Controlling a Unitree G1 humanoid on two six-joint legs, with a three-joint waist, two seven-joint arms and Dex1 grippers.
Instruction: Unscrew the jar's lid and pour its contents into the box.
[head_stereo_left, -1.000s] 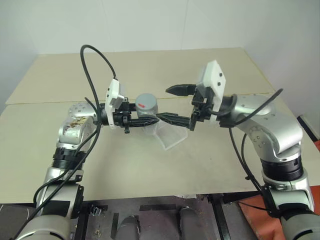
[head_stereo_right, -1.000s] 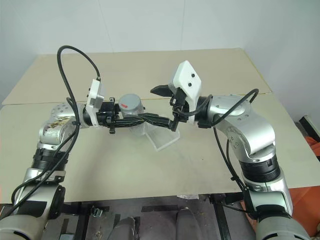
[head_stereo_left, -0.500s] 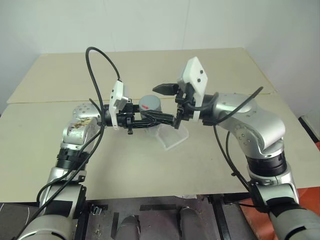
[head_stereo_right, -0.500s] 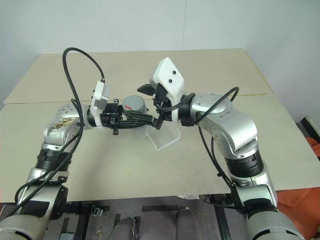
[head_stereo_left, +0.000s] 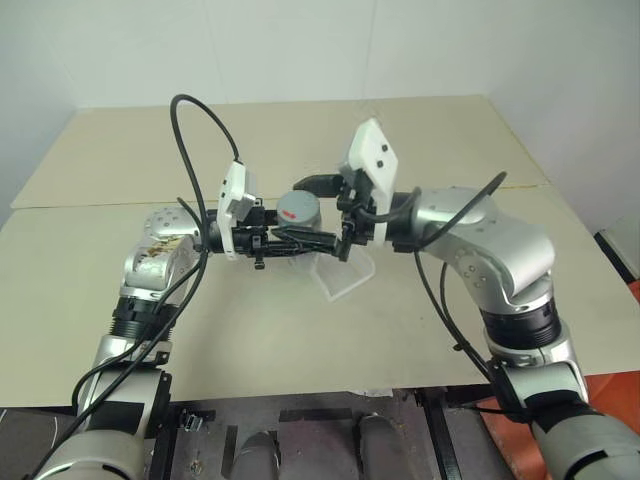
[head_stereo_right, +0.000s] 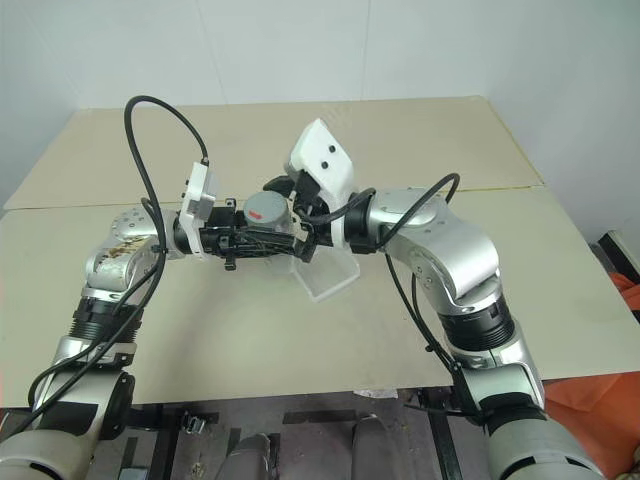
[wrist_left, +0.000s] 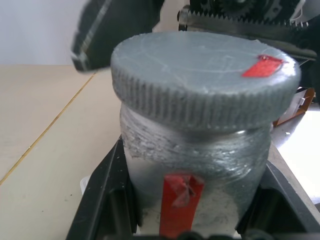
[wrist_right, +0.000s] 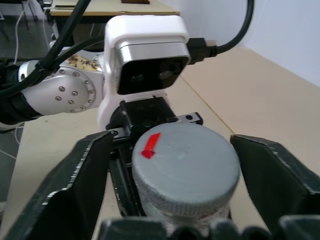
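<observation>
The jar (wrist_left: 195, 165) is held upright above the table, with my left gripper (head_stereo_left: 297, 238) shut on its clear body from the left. A red label stripe (wrist_left: 180, 200) runs down its side. The grey lid (wrist_right: 185, 165), with a red mark on top, sits on the jar. My right gripper (head_stereo_left: 316, 213) reaches in from the right and is open. Its fingers (wrist_right: 85, 175) straddle the lid, with a gap showing on one side. The clear box (head_stereo_left: 345, 275) lies on the table just below and to the right of the jar. I cannot make out the contents through the jar's wall.
The beige table (head_stereo_left: 420, 330) stretches wide all round, with a seam (head_stereo_left: 80, 204) running across it behind the arms. Cables loop above my left wrist (head_stereo_left: 200, 120). An orange thing (head_stereo_right: 625, 290) lies on the floor beyond the table's right edge.
My right gripper has moved left to the jar, its fingers now on either side of the lid and closer together. The left gripper and jar stayed put.
</observation>
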